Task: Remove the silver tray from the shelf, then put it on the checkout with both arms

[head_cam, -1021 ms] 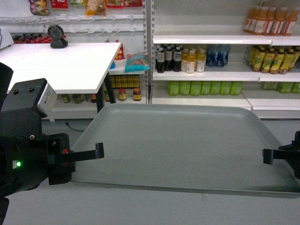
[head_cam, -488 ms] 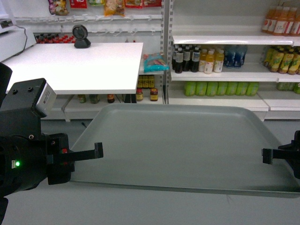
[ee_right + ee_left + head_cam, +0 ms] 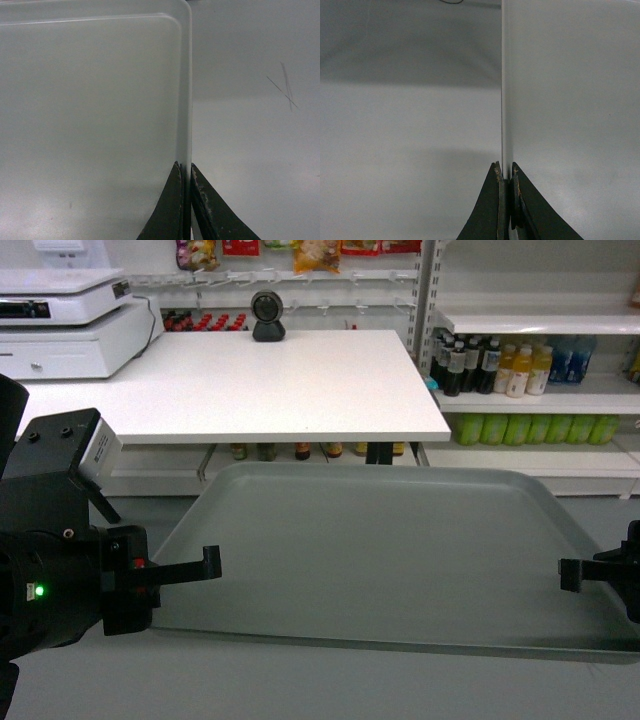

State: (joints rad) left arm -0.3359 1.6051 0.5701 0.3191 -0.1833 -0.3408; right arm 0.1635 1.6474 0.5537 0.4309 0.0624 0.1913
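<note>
Base has swung left over the last second — the checkout worktop (image 3: pixel 250 380) now fills the middle of the head view, with the cash register (image 3: pixel 70 320) at its far left and the round black scanner (image 3: pixel 267 317) near the back edge. A second ago only the worktop's right corner showed and the drink shelves (image 3: pixel 530 360) took up most of the background; now they're pushed to the right edge.

Silver tray (image 3: pixel 390 550) is off the shelf and carried level in front of the robot, held between the two arms, well short of the worktop and apparently lower than its top. Its pose relative to the grippers matches both earlier frames — no slip, no tilt visible.

Left gripper (image 3: pixel 504 182): jaws closed down tight on the tray's left rim, the edge running straight out from between the fingers. Right gripper (image 3: pixel 184 182): same story on the right rim, pinched near-shut on the thin edge, with the tray's rounded far corner visible beyond it. Both grips sit around mid-length of the short sides.

My read: pickup is done, we're in the transport/turn phase. The robot now roughly faces the checkout, so what's left is to close in, raise the tray above the top and set it down on the open area in front of the scanner. Edge pinches are thin, so any uneven arm motion could twist the tray.
</note>
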